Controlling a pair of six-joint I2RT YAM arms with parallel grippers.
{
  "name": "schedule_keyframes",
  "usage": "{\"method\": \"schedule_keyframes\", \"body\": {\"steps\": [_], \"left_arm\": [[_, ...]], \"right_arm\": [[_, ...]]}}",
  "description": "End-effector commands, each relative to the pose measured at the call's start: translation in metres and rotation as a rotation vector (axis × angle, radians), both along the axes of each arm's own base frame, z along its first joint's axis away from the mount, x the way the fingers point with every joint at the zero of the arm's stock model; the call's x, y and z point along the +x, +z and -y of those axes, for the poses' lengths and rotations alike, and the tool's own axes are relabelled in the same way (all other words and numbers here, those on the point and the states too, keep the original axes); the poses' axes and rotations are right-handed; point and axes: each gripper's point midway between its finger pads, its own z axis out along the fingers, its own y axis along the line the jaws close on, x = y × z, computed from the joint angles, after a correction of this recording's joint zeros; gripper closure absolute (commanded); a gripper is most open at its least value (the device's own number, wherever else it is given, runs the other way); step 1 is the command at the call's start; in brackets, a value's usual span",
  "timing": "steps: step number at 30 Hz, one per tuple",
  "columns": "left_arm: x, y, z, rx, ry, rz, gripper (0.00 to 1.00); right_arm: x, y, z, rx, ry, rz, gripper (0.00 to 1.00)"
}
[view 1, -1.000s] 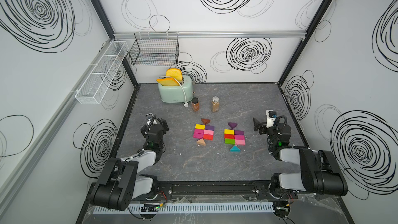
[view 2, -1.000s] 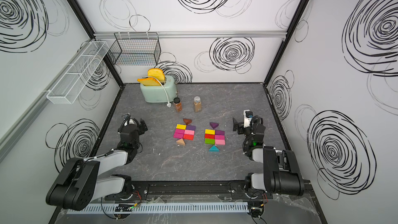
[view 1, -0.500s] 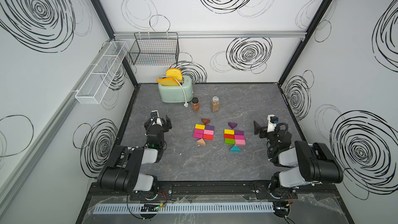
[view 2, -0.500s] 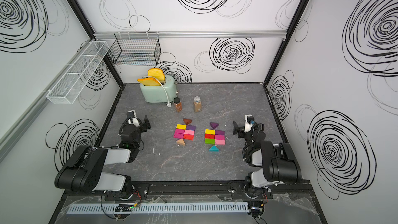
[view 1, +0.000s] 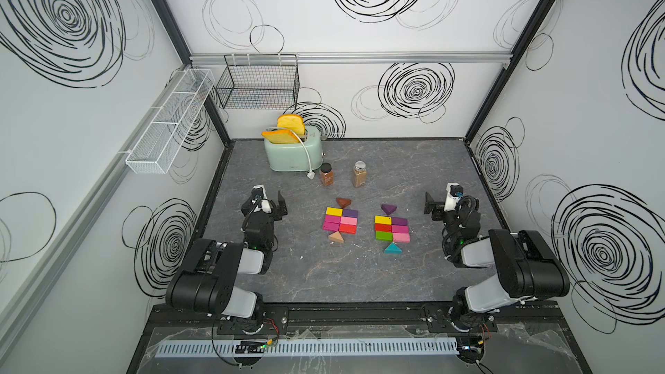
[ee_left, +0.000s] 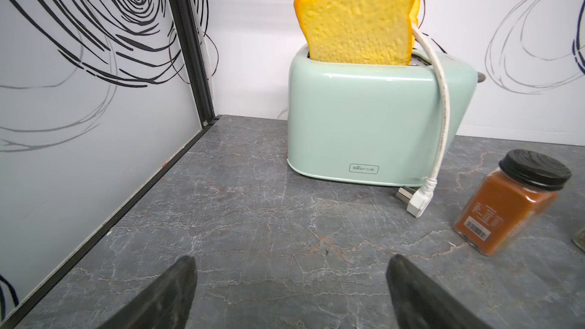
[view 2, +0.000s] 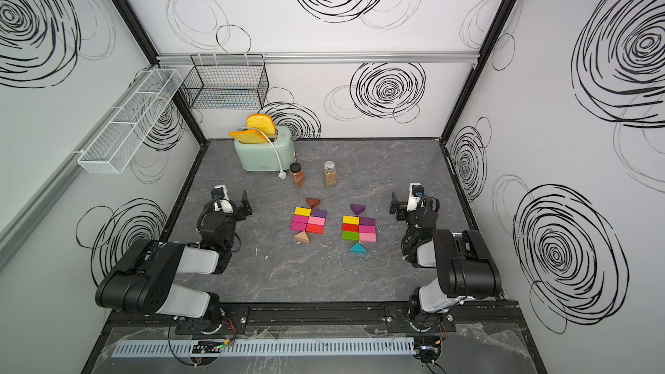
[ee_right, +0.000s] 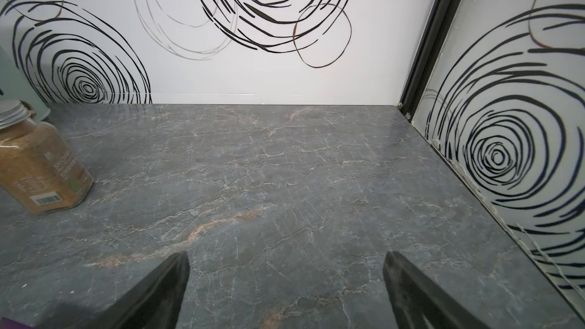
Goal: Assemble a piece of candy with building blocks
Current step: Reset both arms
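Overhead view of a walled work cell with a dark grey marbled bench (view 1: pixel 360 282). The building blocks (view 1: pixel 340 220) lie flat at the centre of the frame, in two separate groups side by side.

The centre-left group is six bricks packed edge to edge, two across and three deep, in yellow, purple, magenta, pink and red. A brown wedge (view 1: pixel 343 202) touches its upper edge and a tan wedge (view 1: pixel 336 237) its lower edge. The centre-right group (view 1: pixel 392 228) repeats the pattern in yellow, purple, red, magenta, green and pink. It has a purple wedge (view 1: pixel 389 209) above and a teal wedge (view 1: pixel 392 248) below. Each wedge points inward at the body, like the twisted end of a sweet wrapper. Both figures look complete.

The left tool (view 1: pixel 270 200) sits at mid-left of the frame with its jaws wide apart and nothing in them. The right tool (view 1: pixel 439 203) sits at mid-right, likewise spread and empty. Both arms are folded low near the side walls, well apart from the blocks, likely so nothing gets nudged.

A mint-green toaster (view 1: pixel 293 154) with two bread slices stands at the upper left of the bench. Two spice jars (view 1: pixel 326 178) stand just above the blocks, apart from them.
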Motion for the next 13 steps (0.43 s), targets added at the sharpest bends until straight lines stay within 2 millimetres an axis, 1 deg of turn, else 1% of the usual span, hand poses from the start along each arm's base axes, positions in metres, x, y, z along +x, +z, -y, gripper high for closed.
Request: {"method": "schedule_keyframes", "body": {"steps": [1,13], "left_arm": [[-0.001,0.0195,-0.0004,0.014,0.006,0.08,0.02],[-0.0007,0.0197,-0.0003,0.014,0.006,0.081,0.02]], "right_arm": [[0.0007,0.0066,0.0024,-0.011,-0.017,0.021,0.01],[0.0011,0.0061,0.0,-0.014,-0.004,0.018,0.01]]}}
